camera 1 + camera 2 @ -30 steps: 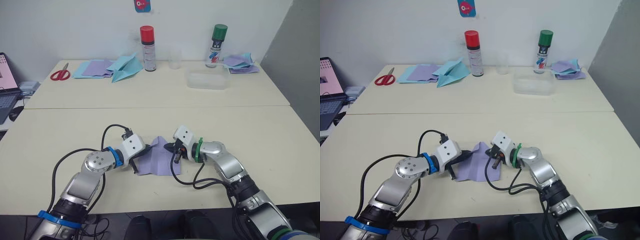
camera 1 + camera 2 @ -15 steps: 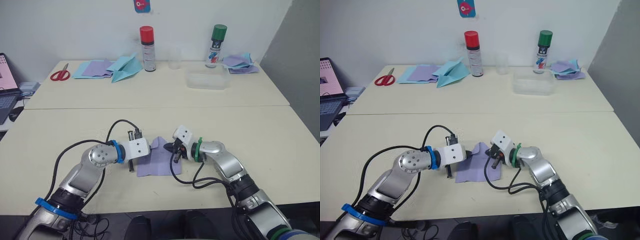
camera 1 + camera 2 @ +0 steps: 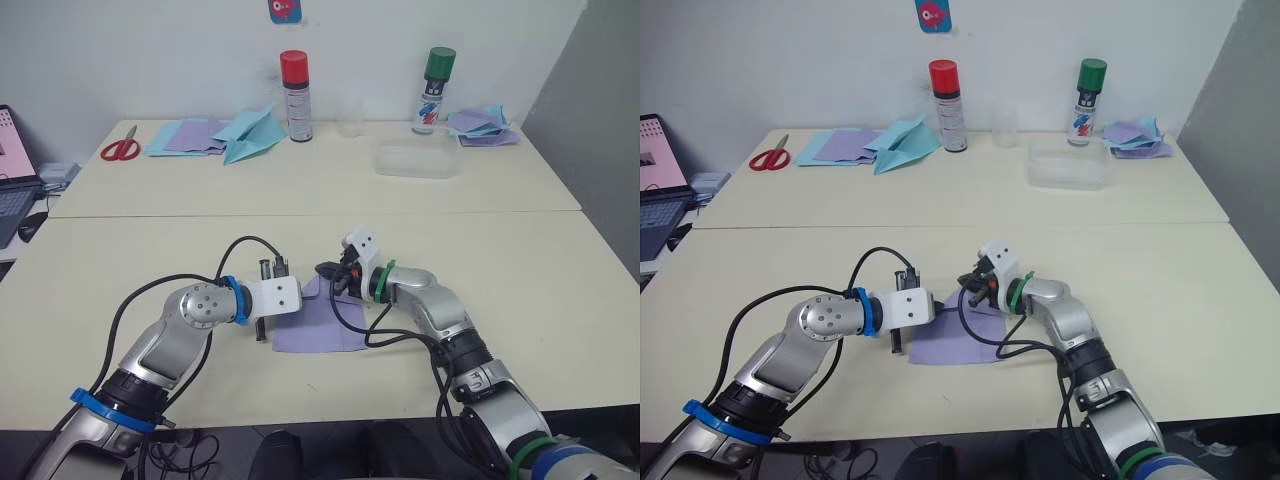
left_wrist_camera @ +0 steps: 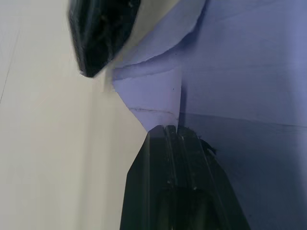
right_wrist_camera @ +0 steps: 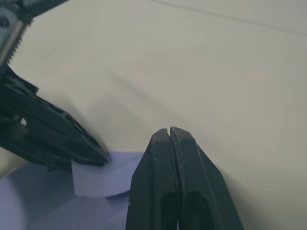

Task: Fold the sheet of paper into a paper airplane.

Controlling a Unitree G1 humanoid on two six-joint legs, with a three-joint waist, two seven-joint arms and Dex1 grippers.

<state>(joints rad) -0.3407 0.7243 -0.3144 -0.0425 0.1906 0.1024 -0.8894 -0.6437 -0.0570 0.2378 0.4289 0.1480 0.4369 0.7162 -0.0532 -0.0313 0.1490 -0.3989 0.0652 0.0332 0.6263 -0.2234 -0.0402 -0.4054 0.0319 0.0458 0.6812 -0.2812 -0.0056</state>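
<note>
We see a cream tabletop (image 3: pixel 560 290) made of two sections meeting at a seam that runs across it. On the near section lies the sheet of paper (image 3: pixel 318 330), lavender and creased. On the far section we find red scissors (image 3: pixel 120 150) beside a pile of purple and blue sheets (image 3: pixel 185 137), with a light-blue paper airplane (image 3: pixel 252 135) lying partly on that pile. Farther along stand a red-capped spray can (image 3: pixel 295 97), a clear cup (image 3: pixel 348 118), a clear plastic container (image 3: pixel 414 158) and a green-capped spray can (image 3: pixel 432 91), next to another pile of sheets (image 3: pixel 480 127).
</note>
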